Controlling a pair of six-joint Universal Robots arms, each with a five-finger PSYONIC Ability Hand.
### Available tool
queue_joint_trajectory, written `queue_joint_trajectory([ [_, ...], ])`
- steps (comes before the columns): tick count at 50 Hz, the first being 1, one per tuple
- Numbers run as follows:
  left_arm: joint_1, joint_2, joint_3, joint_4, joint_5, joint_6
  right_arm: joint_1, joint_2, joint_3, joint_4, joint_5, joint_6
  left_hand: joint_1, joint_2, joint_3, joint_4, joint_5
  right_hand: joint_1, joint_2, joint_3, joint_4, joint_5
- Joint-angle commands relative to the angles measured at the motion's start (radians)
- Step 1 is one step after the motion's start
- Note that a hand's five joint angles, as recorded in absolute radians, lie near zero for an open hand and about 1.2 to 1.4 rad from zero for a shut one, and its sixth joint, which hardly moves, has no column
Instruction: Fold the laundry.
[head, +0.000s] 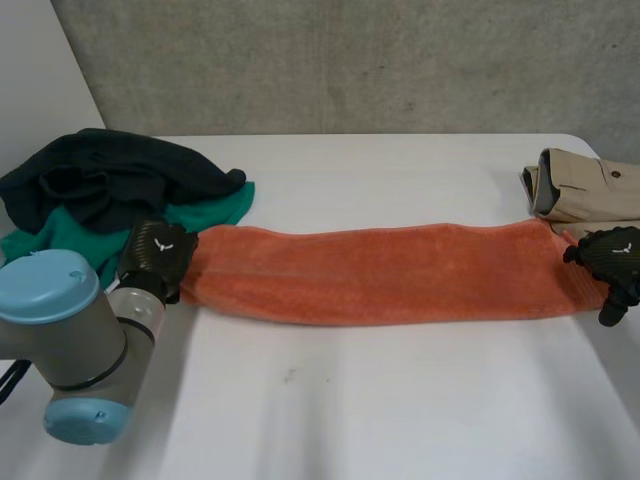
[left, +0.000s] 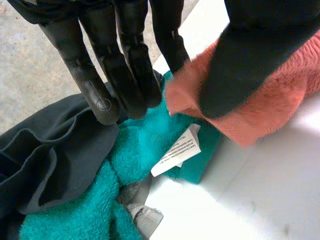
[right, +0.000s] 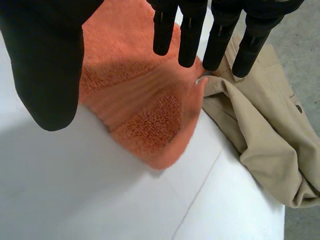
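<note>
Across middle of frame, orange towel (head: 380, 272) lies stretched in long narrow band on white bench (head: 400, 400). My left hand (head: 160, 255) at its left end, corner pinched between thumb and straight fingers. My right hand (head: 612, 258) at right end, fingers straight, thumb spread wide above towel, grasping nothing. Upper left: dark garment (head: 110, 180) heaped on green towel (head: 215, 210), white label (left: 177, 150) showing near my left fingertips. Upper right: beige garment (head: 585, 185), just beside orange towel's end.

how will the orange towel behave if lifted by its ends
Likely floppy: the orange towel lies limp and long between the left hand and right hand, so its middle would probably sag. Its looped pile looks grippy, not slippery.
</note>
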Motion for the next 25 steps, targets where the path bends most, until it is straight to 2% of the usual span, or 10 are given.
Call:
queue_joint_trajectory([
  [1,-0.023,0.052,-0.03,-0.002,0.001,0.016,-0.013,0.046,-0.018,-0.043,-0.001,-0.02,-0.767,-0.82,-0.837,-0.846,-0.812,0.104,0.1,0.102,0.094,0.075],
  [7,-0.042,0.08,-0.036,-0.003,0.0,0.012,-0.012,0.082,-0.036,-0.073,0.0,-0.02,-0.761,-0.814,-0.831,-0.84,-0.806,0.127,0.124,0.125,0.117,0.098],
  [14,-0.046,0.095,-0.038,-0.003,-0.005,0.009,-0.013,0.141,-0.068,-0.122,0.007,-0.02,-0.758,-0.811,-0.828,-0.837,-0.803,0.344,0.34,0.342,0.334,0.315],
  [15,-0.046,0.097,-0.038,-0.005,-0.006,0.007,-0.013,0.147,-0.074,-0.125,0.01,-0.021,-0.758,-0.811,-0.828,-0.837,-0.803,0.475,0.472,0.473,0.465,0.446],
  [16,-0.046,0.1,-0.038,-0.005,-0.006,0.007,-0.016,0.156,-0.09,-0.135,0.016,-0.02,-0.758,-0.811,-0.828,-0.837,-0.803,1.005,1.001,1.003,0.995,0.976],
  [19,-0.048,0.112,-0.039,-0.011,-0.008,0.007,-0.035,0.148,-0.085,-0.187,0.037,0.0,-0.758,-0.811,-0.828,-0.837,-0.803,1.01,1.006,1.008,1.0,0.981],
  [23,-0.049,0.15,-0.048,-0.011,-0.008,0.007,-0.091,0.133,-0.062,-0.321,0.129,-0.021,-0.761,-0.814,-0.831,-0.84,-0.806,1.01,1.006,1.008,1.0,0.981],
  [25,-0.049,0.179,-0.051,-0.012,-0.008,0.006,-0.104,0.115,-0.067,-0.329,0.145,-0.032,-0.764,-0.816,-0.834,-0.843,-0.809,1.01,1.006,1.008,1.0,0.981],
])
